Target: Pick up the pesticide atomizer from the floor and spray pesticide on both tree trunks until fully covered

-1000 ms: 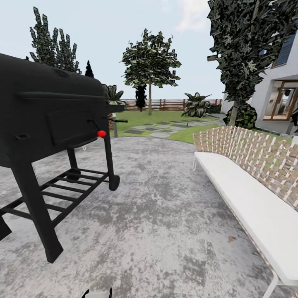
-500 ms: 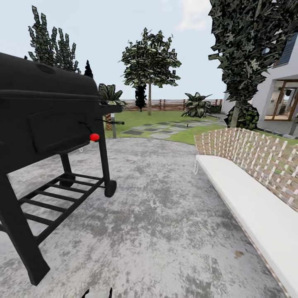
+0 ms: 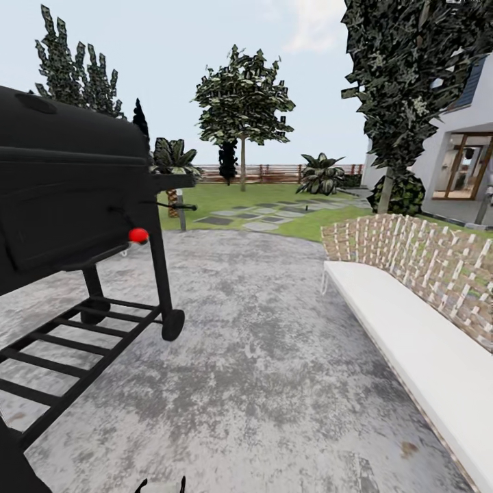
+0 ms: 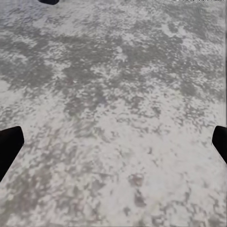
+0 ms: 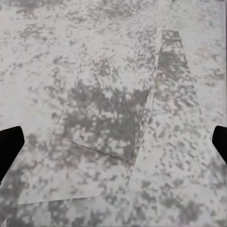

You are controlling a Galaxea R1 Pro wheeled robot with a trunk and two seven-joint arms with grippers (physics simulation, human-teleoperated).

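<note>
From the head camera, grey paving [image 3: 274, 356] runs ahead between a black grill [image 3: 68, 185] at 9 o'clock and a white bench [image 3: 418, 342] with a woven back at 3 o'clock. The grill carries a red knob [image 3: 138, 235] on its far end, and its slatted lower shelf ends at a small wheel [image 3: 172, 324]. Beyond the paving, at 12 o'clock, lies the lawn [image 3: 226, 195] with flat stepping stones [image 3: 263, 216], and 1 tree [image 3: 243, 103] stands on it before the brown fence [image 3: 274, 171]. A second tree [image 3: 407, 82] rises at 2 o'clock beside the white house [image 3: 465, 164]. A palm [image 3: 172, 159] shows just past the grill. The atomizer cannot be made out on the grass from here. In the left wrist view, the left gripper [image 4: 113, 144] hangs over mottled paving with its dark fingertips [image 4: 9, 146] spread wide to the frame edges, nothing between them. In the right wrist view, the right gripper [image 5: 113, 142] is likewise spread wide and holds nothing, above paving where 2 slab outlines [image 5: 113, 123] show.
</note>
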